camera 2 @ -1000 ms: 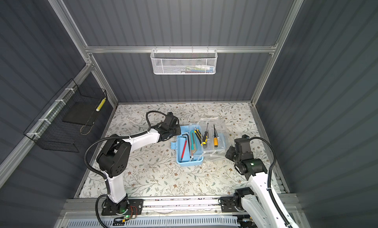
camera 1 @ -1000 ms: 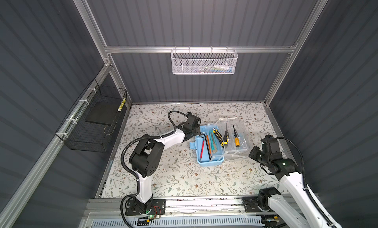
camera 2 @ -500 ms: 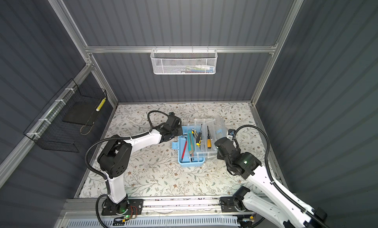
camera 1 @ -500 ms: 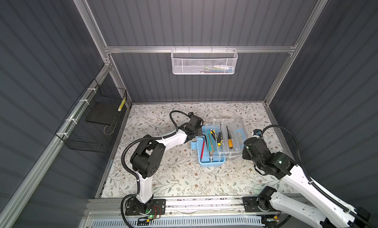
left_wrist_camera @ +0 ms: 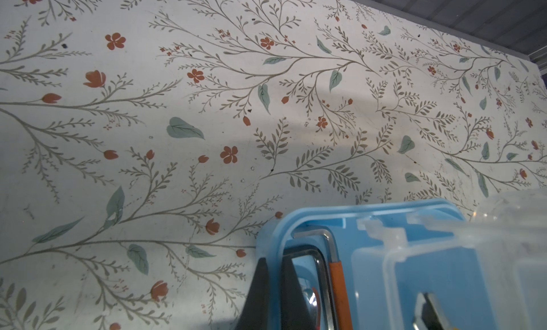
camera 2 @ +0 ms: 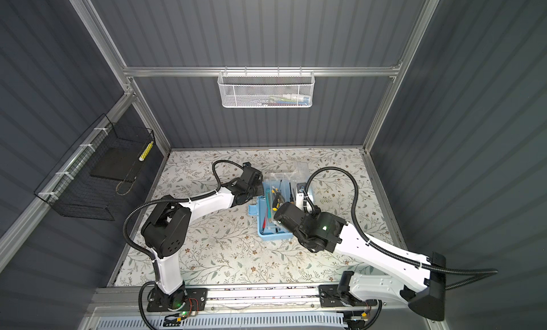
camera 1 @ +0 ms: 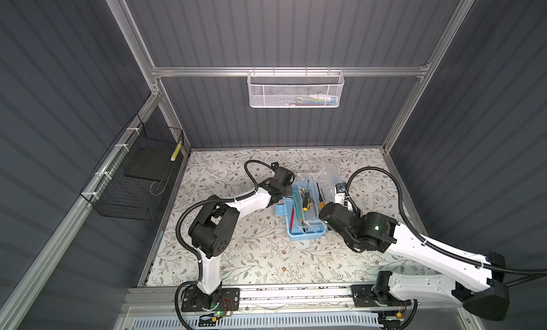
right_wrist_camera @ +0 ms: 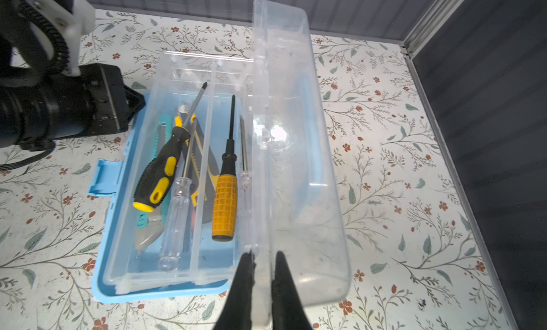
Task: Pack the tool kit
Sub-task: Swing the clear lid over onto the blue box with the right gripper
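The light-blue box [camera 1: 306,235] sat at the centre of the floral desk [camera 1: 251,254] in both top views. Its clear lid [right_wrist_camera: 296,136] stood raised, roughly upright, along the box's right-hand long side. Inside lay a black-and-yellow screwdriver [right_wrist_camera: 159,171], an orange-handled screwdriver [right_wrist_camera: 225,207], a clear-handled screwdriver [right_wrist_camera: 174,222], a teal knife [right_wrist_camera: 162,122] and hex keys [left_wrist_camera: 328,245].

The right tool [right_wrist_camera: 262,257] was clenched on the lid's edge, one finger on each side. The left tool [left_wrist_camera: 273,262] was clenched on the box's blue rim, at its upper-left corner in the top views.

A white mesh basket [camera 1: 294,90] hung at upper centre, and a black wire basket [camera 1: 133,180] at frame left.
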`<state>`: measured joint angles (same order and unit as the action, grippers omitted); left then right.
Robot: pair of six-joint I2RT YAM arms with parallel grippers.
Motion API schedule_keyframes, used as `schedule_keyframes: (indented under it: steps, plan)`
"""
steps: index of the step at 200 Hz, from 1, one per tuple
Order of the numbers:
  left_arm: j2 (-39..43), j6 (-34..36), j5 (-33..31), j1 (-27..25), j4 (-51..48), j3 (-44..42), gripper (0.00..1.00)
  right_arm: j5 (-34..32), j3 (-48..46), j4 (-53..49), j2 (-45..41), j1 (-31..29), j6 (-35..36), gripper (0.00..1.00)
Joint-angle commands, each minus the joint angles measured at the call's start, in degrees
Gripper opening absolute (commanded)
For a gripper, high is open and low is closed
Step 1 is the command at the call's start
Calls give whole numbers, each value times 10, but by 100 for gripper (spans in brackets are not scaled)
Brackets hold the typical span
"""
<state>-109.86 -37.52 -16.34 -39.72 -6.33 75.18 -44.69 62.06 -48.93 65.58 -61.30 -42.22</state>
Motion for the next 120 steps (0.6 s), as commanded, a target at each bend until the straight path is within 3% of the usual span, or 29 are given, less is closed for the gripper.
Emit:
schedule_keyframes:
  steps: [1, 30, 55, 120]
  plan:
    - [12, -10, 32, -23, 17, 18, 0, 43, 22, 74, 22, -25, -31, 0]
    - [15, -17, 21, -22, 14, 18, 0, 77, 15, 110, 27, -31, -31, 27]
    - [21, -25, 2, -23, 6, 17, 0, 112, 3, 155, 14, -31, -20, 39]
    - [33, -17, -23, -11, -17, 23, 0, 144, -18, 184, 1, -10, -19, 47]
